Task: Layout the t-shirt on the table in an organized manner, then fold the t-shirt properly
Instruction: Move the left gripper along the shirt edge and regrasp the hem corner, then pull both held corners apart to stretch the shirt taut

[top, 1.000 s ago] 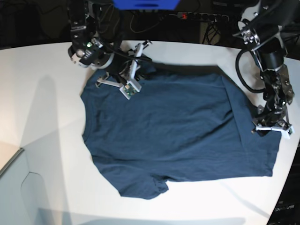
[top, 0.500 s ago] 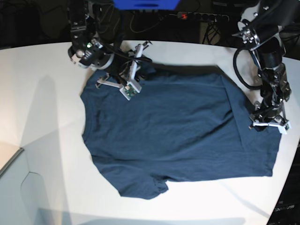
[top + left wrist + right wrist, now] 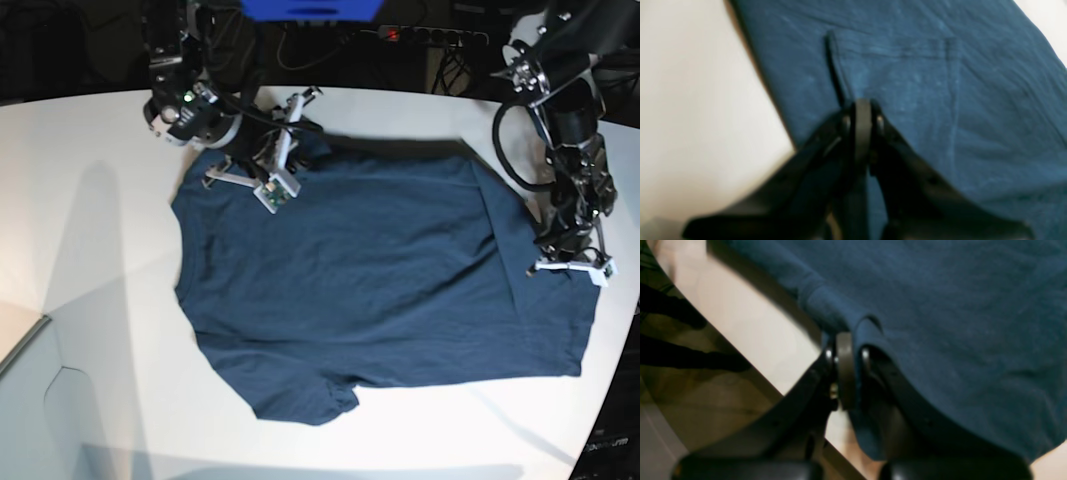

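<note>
Fingers [image 3: 863, 110] of left arm now closed, pinching t-shirt [image 3: 370, 280] edge

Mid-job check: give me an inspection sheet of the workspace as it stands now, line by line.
Surface: large white table, curved far edge.
Job's things: plain dark navy-blue cloth t-shirt spread mostly flat, wrinkled, one lower sleeve bunched.
Clutter: nothing seen.
Grippers: left gripper shut on the shirt's edge; right gripper shut on a raised fold of cloth at the table's far edge.
Cables: black loop hanging on the left arm.
Surroundings: power strip with a red light behind the table.
</note>
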